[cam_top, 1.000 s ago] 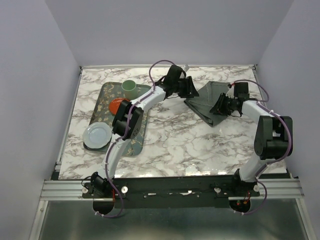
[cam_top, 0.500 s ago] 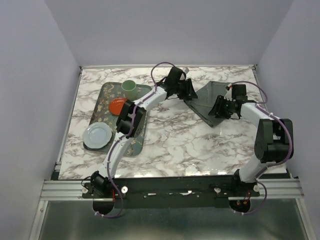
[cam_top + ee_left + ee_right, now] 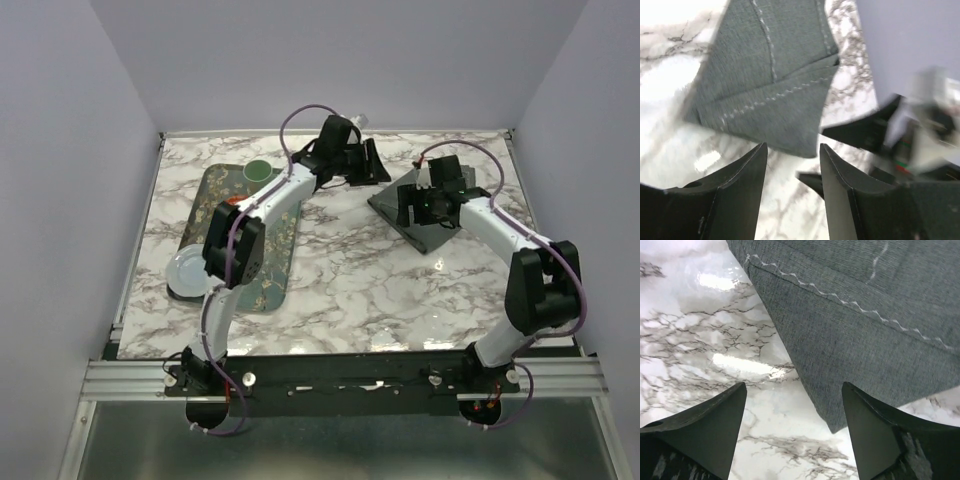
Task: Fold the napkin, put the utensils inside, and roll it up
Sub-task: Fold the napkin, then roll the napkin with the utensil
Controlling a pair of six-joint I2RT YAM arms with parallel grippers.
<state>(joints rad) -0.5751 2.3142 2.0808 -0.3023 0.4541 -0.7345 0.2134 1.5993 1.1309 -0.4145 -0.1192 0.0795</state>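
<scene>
Now hovering at folded napkin [image 3: 432, 238] near tabletop's far right corner, left tool [image 3: 792, 146] and right tool [image 3: 793, 385] gaping empty; likely risking snagging hem, undoing fold.

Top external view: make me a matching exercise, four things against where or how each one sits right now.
1 napkin
2 plate
3 cup
4 right tool

A far end of the tray
B open, over a napkin corner
C tray's near left corner
D folded, on the marble table

Pairs: 1-D, 2-C, 3-A, 4-B
</scene>
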